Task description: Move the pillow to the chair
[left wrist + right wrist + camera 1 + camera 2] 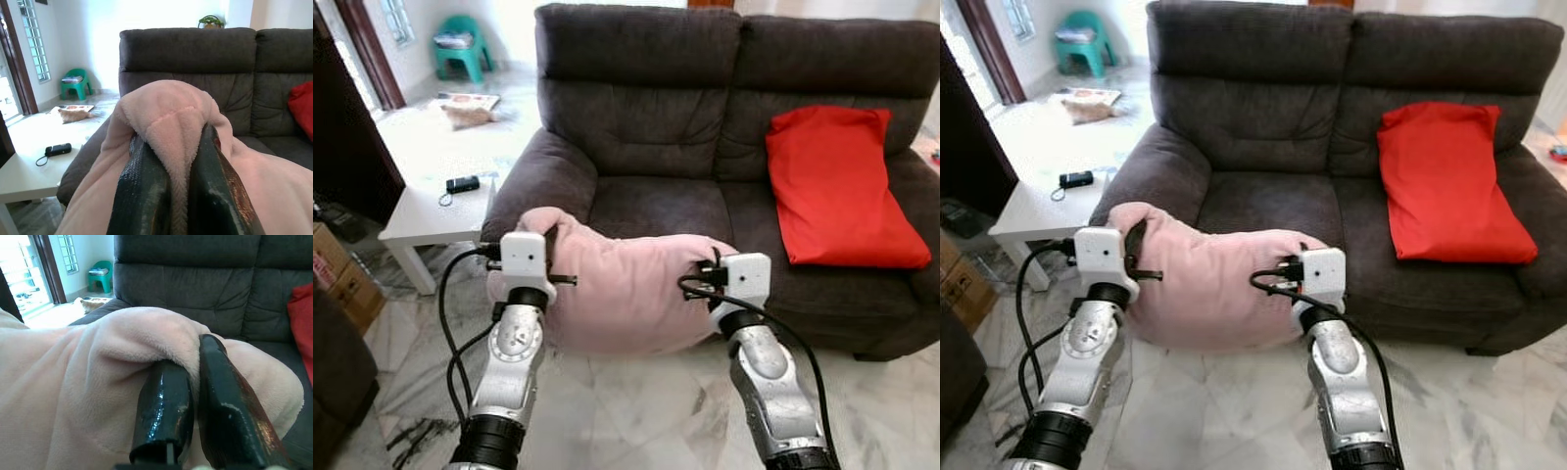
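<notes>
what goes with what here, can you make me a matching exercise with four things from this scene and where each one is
Things:
1. pink pillow
2. red pillow
3. black phone
4. green chair

Places:
a. on the white side table
b. leaning against the sofa backrest
c. far back by the wall
d. pinched between the left gripper and the right gripper

Pairs: 1-d, 2-b, 3-a, 4-c
</notes>
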### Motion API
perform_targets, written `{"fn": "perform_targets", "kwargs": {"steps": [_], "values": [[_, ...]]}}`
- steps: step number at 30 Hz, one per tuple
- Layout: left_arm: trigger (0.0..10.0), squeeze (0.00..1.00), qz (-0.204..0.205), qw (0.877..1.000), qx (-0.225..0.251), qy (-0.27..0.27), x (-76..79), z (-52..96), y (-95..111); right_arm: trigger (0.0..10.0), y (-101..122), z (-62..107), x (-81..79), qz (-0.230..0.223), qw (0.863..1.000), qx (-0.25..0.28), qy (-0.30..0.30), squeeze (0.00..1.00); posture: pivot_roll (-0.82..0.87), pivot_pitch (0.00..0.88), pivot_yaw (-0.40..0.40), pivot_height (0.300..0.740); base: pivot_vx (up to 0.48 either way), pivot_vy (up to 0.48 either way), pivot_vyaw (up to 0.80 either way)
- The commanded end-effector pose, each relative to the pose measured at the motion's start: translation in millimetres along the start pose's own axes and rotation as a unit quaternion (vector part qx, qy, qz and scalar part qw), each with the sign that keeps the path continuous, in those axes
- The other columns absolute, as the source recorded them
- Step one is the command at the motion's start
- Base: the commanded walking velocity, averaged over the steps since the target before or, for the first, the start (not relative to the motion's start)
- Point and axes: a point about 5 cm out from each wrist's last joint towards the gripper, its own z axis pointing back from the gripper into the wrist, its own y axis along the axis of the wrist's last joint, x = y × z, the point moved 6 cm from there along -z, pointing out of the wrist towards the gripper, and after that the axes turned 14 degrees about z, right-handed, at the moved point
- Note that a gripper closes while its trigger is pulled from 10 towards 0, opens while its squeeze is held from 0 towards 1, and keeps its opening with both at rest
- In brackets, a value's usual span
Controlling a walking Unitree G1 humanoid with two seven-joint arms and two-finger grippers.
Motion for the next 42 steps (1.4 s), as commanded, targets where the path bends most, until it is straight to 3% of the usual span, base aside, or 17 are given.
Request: {"fn": "perform_targets", "kwargs": {"steps": [1, 11, 28, 35, 42], "values": [[10.0, 0.00, 0.000, 0.999, 0.033, -0.022, 12.8, -6.2, 18, 10.0, 33, -5.8, -11.0, 0.003, 0.998, 0.061, 0.020, 0.00, -0.02, 0.000, -0.046, 0.740, 0.000, 0.000, 0.00], [10.0, 0.00, -0.007, 0.999, 0.042, -0.017, 8.3, -6.8, 24, 10.0, 39, -4.1, -13.8, 0.010, 0.996, 0.079, 0.027, 0.00, -0.01, 0.000, -0.048, 0.740, 0.097, 0.000, 0.54], [10.0, 0.00, -0.009, 0.999, 0.048, -0.015, 8.1, -8.3, 28, 10.0, 43, -3.4, -18.8, 0.011, 0.995, 0.090, 0.043, 0.00, -0.01, 0.000, -0.050, 0.740, 0.263, 0.000, 0.00], [10.0, 0.00, -0.010, 0.999, 0.049, -0.012, 6.7, -8.1, 29, 10.0, 46, -2.5, -22.9, 0.007, 0.994, 0.096, 0.052, 0.00, -0.01, 0.000, -0.052, 0.740, 0.293, 0.000, 0.69], [10.0, 0.00, -0.011, 0.998, 0.054, -0.006, 5.2, -8.9, 31, 10.0, 49, -1.0, -27.1, 0.014, 0.992, 0.106, 0.065, 0.00, -0.01, 0.000, -0.054, 0.740, 0.296, 0.000, 0.10]]}}
